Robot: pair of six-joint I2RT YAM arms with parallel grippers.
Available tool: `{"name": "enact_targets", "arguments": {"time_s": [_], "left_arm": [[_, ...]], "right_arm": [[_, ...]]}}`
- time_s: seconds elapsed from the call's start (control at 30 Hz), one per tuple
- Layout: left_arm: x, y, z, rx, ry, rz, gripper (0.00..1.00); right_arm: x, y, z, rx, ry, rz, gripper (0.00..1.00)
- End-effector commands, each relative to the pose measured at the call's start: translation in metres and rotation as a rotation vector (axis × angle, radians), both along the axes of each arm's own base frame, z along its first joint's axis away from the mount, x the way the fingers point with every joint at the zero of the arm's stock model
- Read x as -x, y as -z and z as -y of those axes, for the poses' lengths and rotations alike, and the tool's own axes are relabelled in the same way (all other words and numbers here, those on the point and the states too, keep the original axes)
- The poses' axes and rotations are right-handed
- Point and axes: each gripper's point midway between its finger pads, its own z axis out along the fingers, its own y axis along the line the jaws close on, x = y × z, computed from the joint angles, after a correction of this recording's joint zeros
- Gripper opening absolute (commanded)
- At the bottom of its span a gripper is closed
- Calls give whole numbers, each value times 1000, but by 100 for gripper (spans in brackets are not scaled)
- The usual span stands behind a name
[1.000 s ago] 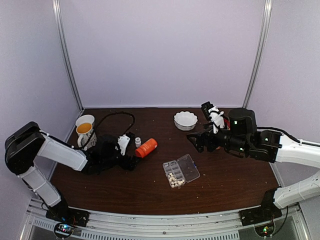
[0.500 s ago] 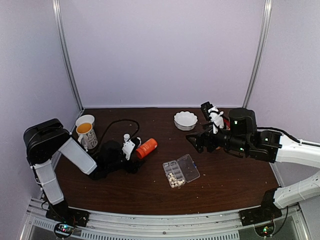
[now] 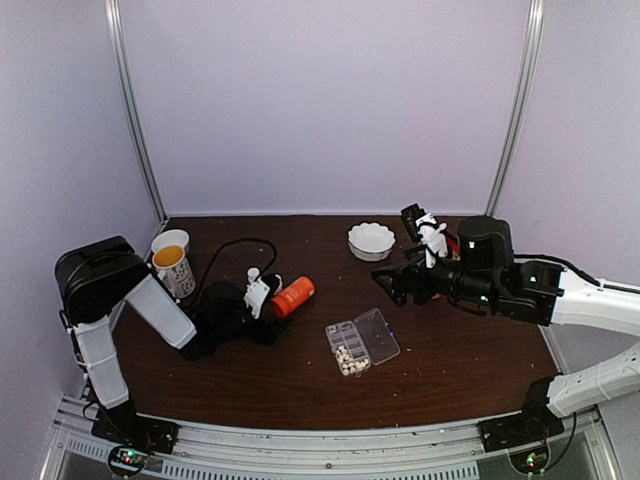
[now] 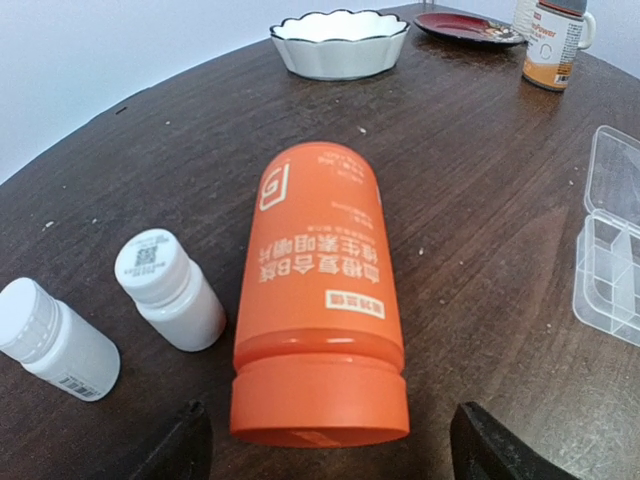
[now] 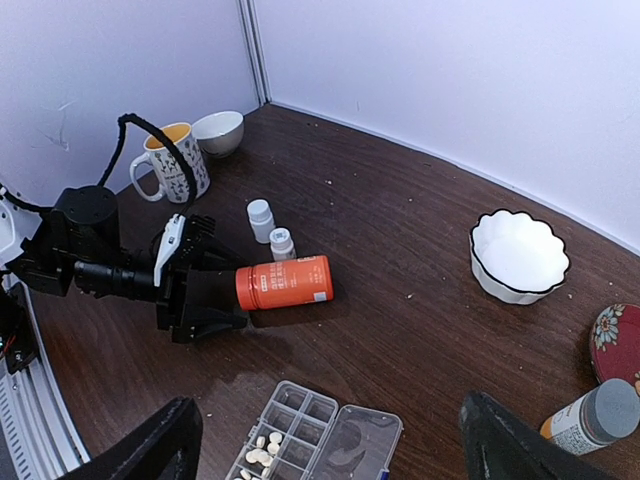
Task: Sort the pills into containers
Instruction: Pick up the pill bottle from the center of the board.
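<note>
Bottle [image 4: 318,280], orange, lies on its side on the worktop [image 4: 480,200], dead ahead of your left claw [image 4: 330,458]. Its long axis runs straight away from that claw, cap end nearest, base pointing toward the white bowl [image 4: 340,40].

Left claw: low over the worktop, spread wide, one finger on each side of the cap. A gap shows on both sides, with no contact.

Right claw [image 5: 340,440]: also spread, holding nothing, raised above the worktop and looking down.

Pills [image 5: 262,452]: a small cream cluster in the cells [image 5: 285,425] at one end of the clear box [image 3: 362,342]. The lid is swung open flat beside it. The other cells look bare.

Box position: on the left claw's right, past the bottle, and apart from it. In the top view it lies just below your right claw, but that claw is high above it, so the left arm is the nearer one to the box and also the nearer one to the bottle.

Two small white bottles [image 4: 170,290] stand just left of the orange one, close to the left finger's path.

Judgement: a grip on the bottle comes next. The jaws already straddle the cap crosswise to the long axis, so you only need to close, and you need no turn of the wrist. I cannot tell whether the bottle holds pills.
</note>
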Motion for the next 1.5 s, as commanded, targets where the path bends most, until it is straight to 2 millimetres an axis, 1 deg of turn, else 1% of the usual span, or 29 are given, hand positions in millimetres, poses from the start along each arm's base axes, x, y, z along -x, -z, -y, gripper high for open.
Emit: {"name": "enact_targets", "arguments": {"time_s": [0.0, 0.13, 0.27, 0.33, 0.4, 0.5, 0.6, 0.7, 0.8, 0.83, 0.87, 0.93, 0.97, 1.07, 1.1, 1.17, 1.23, 1.33, 1.37, 1.47], "left_arm": [[-13, -15, 4, 40, 0, 65, 87], [-17, -14, 8, 37, 9, 64, 86], [-17, -13, 13, 44, 40, 53, 81], [-19, -11, 12, 36, 32, 50, 79], [-19, -10, 12, 34, 35, 46, 73], [-18, -11, 12, 39, 42, 45, 61], [-14, -13, 13, 41, 60, 44, 55], [-9, -18, 12, 44, 75, 38, 46], [-3, -34, 13, 54, 92, 14, 41], [0, -37, 11, 42, 88, -26, 40], [2, -41, 10, 34, 84, -62, 39], [6, -56, 11, 20, 81, -143, 36], [9, -64, 12, 8, 83, -194, 36], [18, -88, 12, -31, 83, -332, 34], [23, -94, 10, -50, 78, -382, 34], [31, -111, 9, -63, 83, -457, 35], [40, -128, 9, -70, 84, -532, 36], [52, -146, 3, -107, 67, -651, 36], [55, -154, 0, -121, 56, -675, 34], [61, -179, -11, -143, 11, -688, 33]], "right_arm": [[0, -7, 0, -10, -7, 9, 93], [0, -6, 0, -11, -7, 6, 93], [0, -7, 0, -13, -9, 5, 92], [1, -7, 0, -13, -9, 5, 92], [1, -8, 0, -13, -9, 7, 92], [1, -7, 1, -10, -8, 5, 92], [1, -5, 1, -7, -6, 2, 92], [1, -5, 0, -7, -12, 0, 92], [3, -3, -2, 4, -35, 10, 92], [8, -2, -7, 16, -84, 22, 92], [13, -3, -11, 31, -124, 58, 92], [24, -5, -18, 82, -209, 182, 92], [28, -13, -22, 72, -243, 252, 93], [46, -28, -32, 56, -364, 425, 93], [52, -31, -36, 59, -410, 473, 93], [57, -37, -46, 73, -457, 550, 93], [56, -38, -59, 119, -491, 595, 92], [50, -33, -80, 218, -509, 632, 91], [46, -32, -87, 230, -500, 639, 90], [38, -31, -106, 214, -490, 649, 90]]}}
